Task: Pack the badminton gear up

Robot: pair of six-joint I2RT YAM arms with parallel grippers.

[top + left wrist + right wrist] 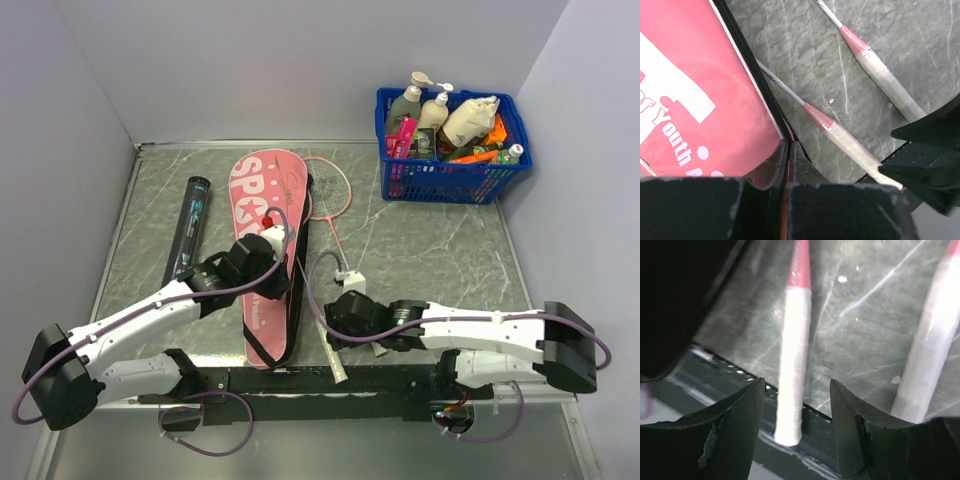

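Note:
The long pink racket cover [262, 190] lies lengthwise in mid-table. My left gripper [283, 275] [788, 145] is shut on its black zipper edge [771, 95], a pink sliver showing between the jaws. One pink racket [326, 186] lies right of the cover. Two white handles [852, 145] [887, 82] rest on the table beside the cover. My right gripper [332, 330] [797, 382] stands open, its jaws either side of one handle's end [791, 370] without touching it. The other handle [932, 345] lies to the right. A slim black tube [190, 225] lies to the left.
A blue plastic basket [452, 182] of bottles stands at the back right corner. Grey walls close in the table on three sides. A black rail [300, 380] runs along the near edge, under the handle's end.

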